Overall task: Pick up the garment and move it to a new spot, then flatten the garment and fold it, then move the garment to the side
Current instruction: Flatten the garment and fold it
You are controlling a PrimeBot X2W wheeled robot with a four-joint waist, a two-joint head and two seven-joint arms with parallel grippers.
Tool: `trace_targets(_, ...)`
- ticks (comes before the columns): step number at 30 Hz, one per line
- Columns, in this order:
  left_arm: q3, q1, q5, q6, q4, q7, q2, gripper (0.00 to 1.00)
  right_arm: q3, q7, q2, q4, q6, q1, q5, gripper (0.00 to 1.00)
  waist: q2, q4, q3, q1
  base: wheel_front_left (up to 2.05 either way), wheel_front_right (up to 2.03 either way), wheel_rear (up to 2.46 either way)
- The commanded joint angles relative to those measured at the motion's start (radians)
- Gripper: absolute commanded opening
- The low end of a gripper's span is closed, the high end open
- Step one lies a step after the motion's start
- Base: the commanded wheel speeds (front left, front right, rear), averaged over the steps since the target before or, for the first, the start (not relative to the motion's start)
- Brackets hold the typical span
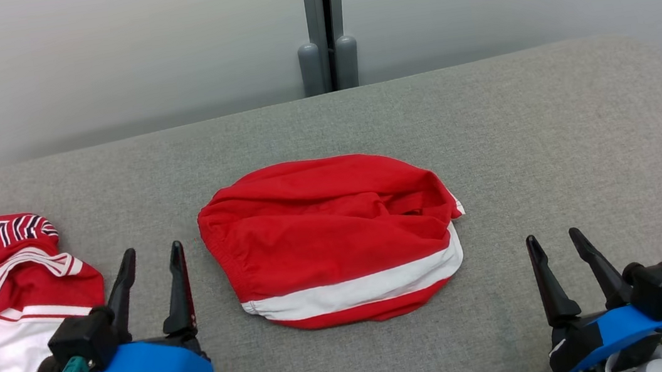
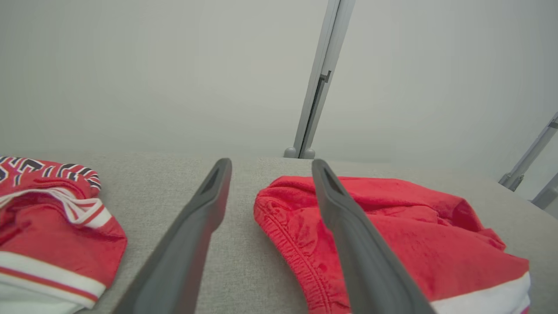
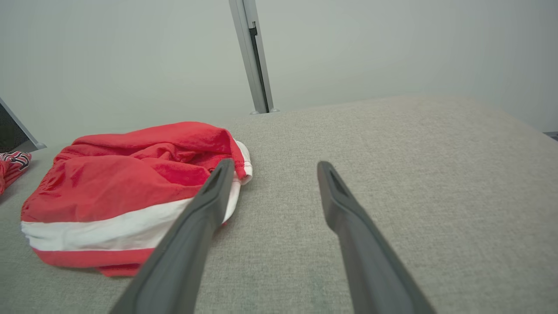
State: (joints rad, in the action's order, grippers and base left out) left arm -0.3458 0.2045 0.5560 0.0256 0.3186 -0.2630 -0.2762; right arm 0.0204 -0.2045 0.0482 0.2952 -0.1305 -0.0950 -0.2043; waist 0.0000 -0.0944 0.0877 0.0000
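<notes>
- Between the left gripper [image 1: 152,249] and the right gripper [image 1: 552,235], a little ahead of both sets of jaws: red shorts [image 1: 325,237] with a white band along the near edge. They lie in a rumpled, rounded heap on the grey tabletop [image 1: 552,133], nearer the left jaws than the right.
- Left jaws: apart and empty, with bare grey cloth between them. In the left wrist view the elastic waistband [image 2: 283,235] sits just ahead and to the right of these jaws. No contact seen.
- Right jaws: apart and empty. In the right wrist view the white-edged corner [image 3: 242,165] of the shorts lies off to the left of them. The head view shows a plain gap.
- Outboard of the left jaws: a second crumpled piece, a red and white jersey [image 1: 9,289] with lettering, apart from the shorts. Taken not to be the piece in hand.
- Step (judgement): the first one. The pick-up is not yet begun, and the shorts are neither flattened nor folded.
- Next move calls for (judgement): reach forward and inward, then lower onto an edge.
  - The waistband suits the left jaws and the corner suits the right.
  - Thin cloth means pressing close to the tabletop before closing.
  - Risk: pinching several layers at once, so the heap lifts as a lump.
- Bare surface ahead of the right jaws looks free for the new spot.
</notes>
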Motion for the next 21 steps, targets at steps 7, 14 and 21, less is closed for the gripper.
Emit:
trace_targets(7, 0.108, -0.106, -0.081, 0.017, -0.039, -0.003, -0.01, 1.0, -0.021, 0.019, 0.004, -0.016, 0.0, 0.022, 0.009, 1.0, 0.0, 0.018, -0.014, 0.0, 0.0, 0.0, 0.0)
trace_targets(14, 0.173, -0.135, -0.117, 0.001, -0.06, -0.003, 0.011, 1.0, -0.013, 0.083, 0.004, -0.011, 0.0, 0.0, -0.016, 1.0, 0.0, 0.045, 0.002, 0.0, 0.0, 0.0, 0.0)
trace_targets(21, 0.197, -0.112, -0.146, -0.018, -0.069, -0.003, 0.034, 1.0, 0.002, 0.24, 0.004, 0.044, 0.0, -0.099, -0.025, 1.0, 0.0, 0.069, 0.039, 0.0, 0.0, 0.0, 0.0)
